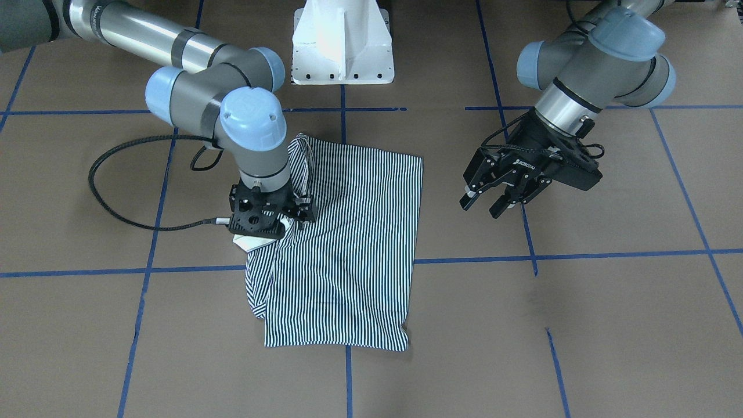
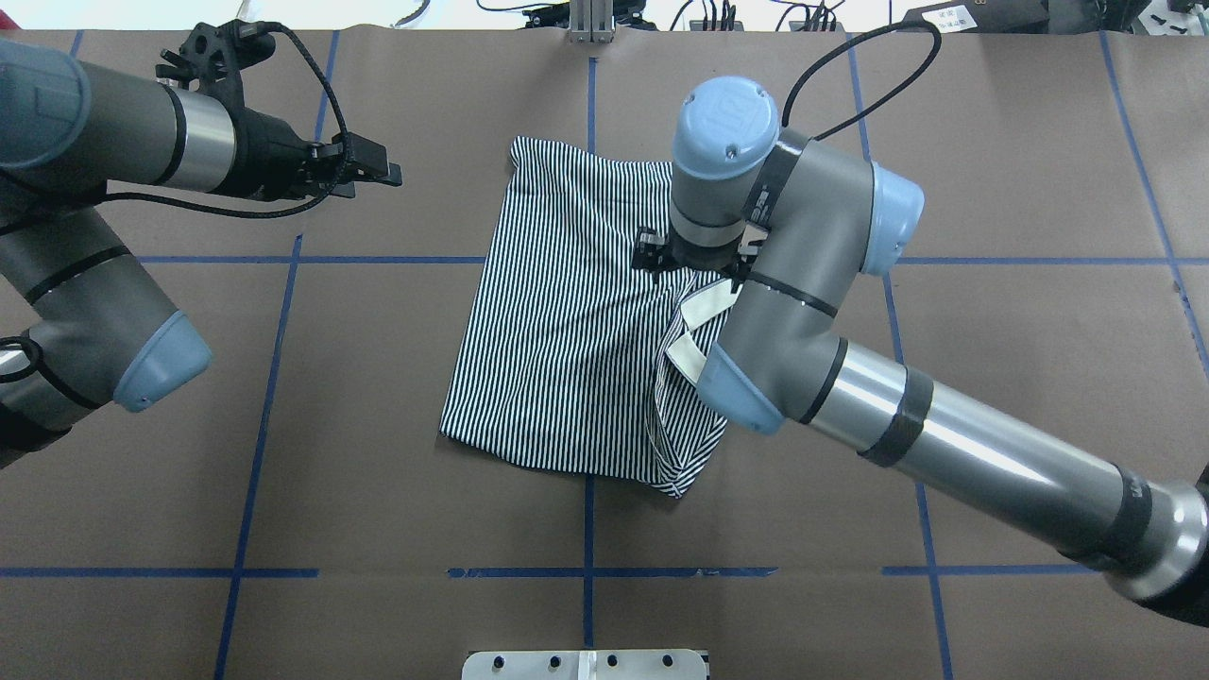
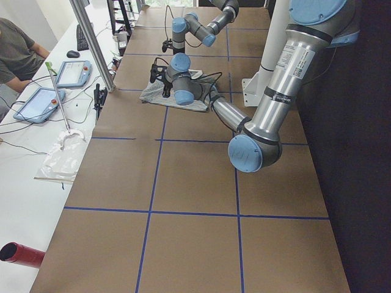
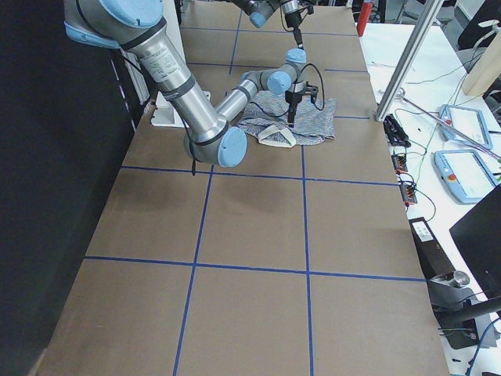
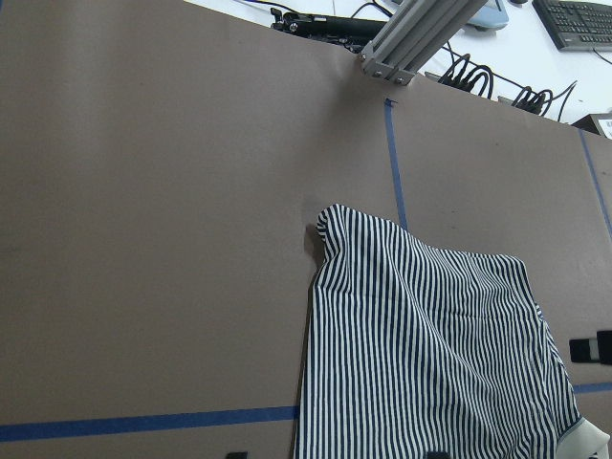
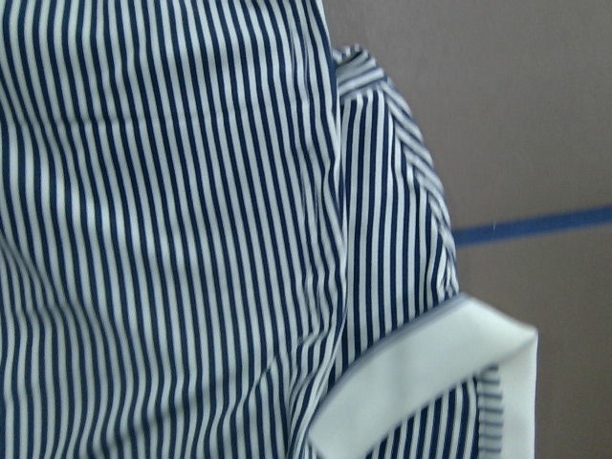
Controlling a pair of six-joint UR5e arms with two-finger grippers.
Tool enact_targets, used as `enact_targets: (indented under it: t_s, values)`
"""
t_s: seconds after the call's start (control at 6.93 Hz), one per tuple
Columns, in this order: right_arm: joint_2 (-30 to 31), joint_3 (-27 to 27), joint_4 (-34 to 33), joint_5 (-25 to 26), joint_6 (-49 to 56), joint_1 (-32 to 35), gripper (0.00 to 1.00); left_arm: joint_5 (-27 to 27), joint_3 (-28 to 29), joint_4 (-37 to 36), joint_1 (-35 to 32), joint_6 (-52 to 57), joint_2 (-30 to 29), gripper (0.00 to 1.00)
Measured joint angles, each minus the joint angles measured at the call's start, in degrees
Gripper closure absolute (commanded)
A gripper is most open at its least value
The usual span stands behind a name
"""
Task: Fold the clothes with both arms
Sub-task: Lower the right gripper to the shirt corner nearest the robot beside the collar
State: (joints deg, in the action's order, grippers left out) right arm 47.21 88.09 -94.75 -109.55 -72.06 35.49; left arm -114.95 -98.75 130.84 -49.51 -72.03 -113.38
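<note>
Right gripper [image 1: 271, 216] is in the air above the shirt [image 1: 342, 244], pointing straight down at the cloth. Its wrist block covers the fingers, so I cannot tell whether they are spread or pinching. Its own camera is very close: stripes, a fold seam, and the cream collar [image 6: 430, 382] turned up just beside it.

From across the table, the collar pokes out from under the gripper on its outer side. A bunched ridge of fabric rises right next to it, toward the pedestal [image 1: 342, 46]. On its other side the shirt spreads out in a rough, fairly flat rectangle, with a blue tape line [image 1: 348, 377] running out from under the hem. From overhead, the right arm's elbow hangs over the collar side and hides that edge.

Left gripper [image 1: 487, 202] hangs in the air, fingers spread, nothing between them. It is tilted down toward the shirt and well apart from the shirt's nearest edge. Only the brown paper of the table [image 1: 609, 325] and tape lines lie between them.

Its camera looks along the shirt to a corner. Past that, at the table's edge, stand an aluminium post [image 5: 421, 38] and some cables. Brown paper runs wide around the shirt on every side. Beyond the edge by the post, a white bench carries tablets [image 3: 73, 72], and a person [image 3: 18, 49] sits there.
</note>
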Motion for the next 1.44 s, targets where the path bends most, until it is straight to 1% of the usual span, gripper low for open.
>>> enact_targets:
  t_s: [0.14,0.43,0.58,0.87,1.01,1.15,1.3,1.44]
  values:
    - [0.73,3.5,-2.72,1.47,-3.9,-3.82,0.0,0.01,-0.03,-1.11,0.01,-0.03,0.0,0.31]
    - [1.43,5.37,-4.38,4.11,-9.55,-9.93,0.0,0.02,-0.15,-2.79,0.0,-0.04,0.28,0.31]
    - [2.14,5.52,-4.59,4.4,-11.25,-11.6,0.0,-0.12,-0.19,-2.97,0.02,-0.04,0.48,0.31]
    - [3.85,6.13,-6.17,4.21,-12.27,-12.54,0.0,-0.98,-0.43,-3.04,0.03,-0.04,0.73,0.31]
    - [6.55,9.11,-8.14,3.96,-12.11,-12.58,0.0,-1.45,-0.51,-3.05,0.03,-0.04,0.76,0.31]
    - [10.8,14.36,-10.72,3.86,-11.75,-13.06,0.01,-1.68,-0.57,-3.03,0.06,-0.04,0.74,0.31]
    - [14.14,18.54,-12.69,4.05,-11.88,-14.14,0.11,-1.79,-0.7,-3.01,0.09,-0.04,0.64,0.31]
    - [14.98,20.38,-13.61,4.13,-13.58,-15.08,0.19,-1.83,-0.86,-3.03,0.09,-0.04,0.58,0.31]
